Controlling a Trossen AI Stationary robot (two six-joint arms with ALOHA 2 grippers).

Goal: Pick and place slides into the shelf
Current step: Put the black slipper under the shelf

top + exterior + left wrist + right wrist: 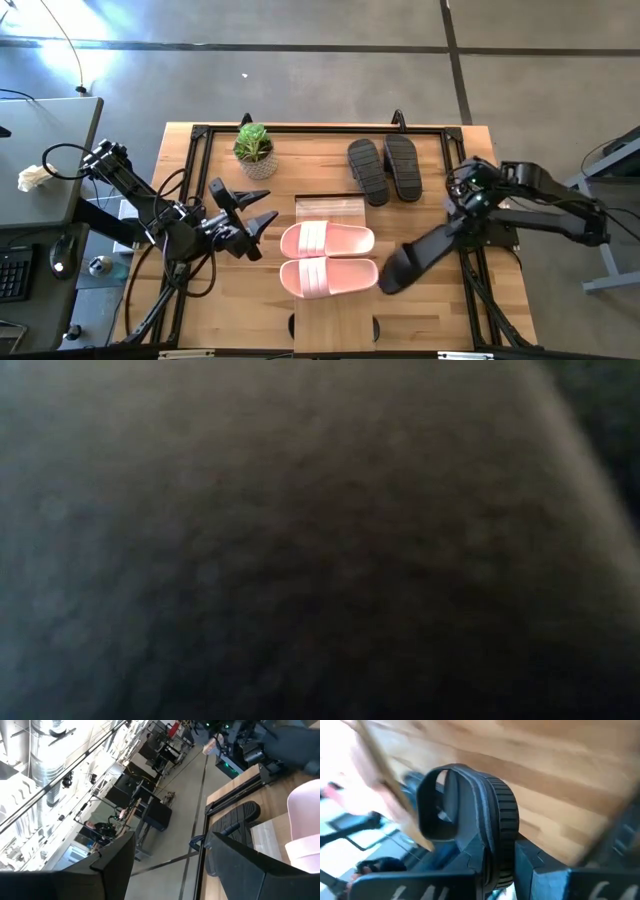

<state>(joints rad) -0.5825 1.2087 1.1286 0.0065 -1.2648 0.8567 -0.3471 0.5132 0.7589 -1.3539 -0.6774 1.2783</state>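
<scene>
The right gripper (495, 865), jaws clenched on a black slide (415, 258), should slide it level into the shelf, under the board the pink slides (327, 258) lie on; left jaws gape.

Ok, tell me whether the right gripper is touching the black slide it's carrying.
Touching. In the right wrist view the right gripper has its fingers clamped on either side of the black slide; the high view shows that slide hanging from the gripper.

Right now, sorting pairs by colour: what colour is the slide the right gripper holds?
Black slide, best in the right wrist view.
</scene>
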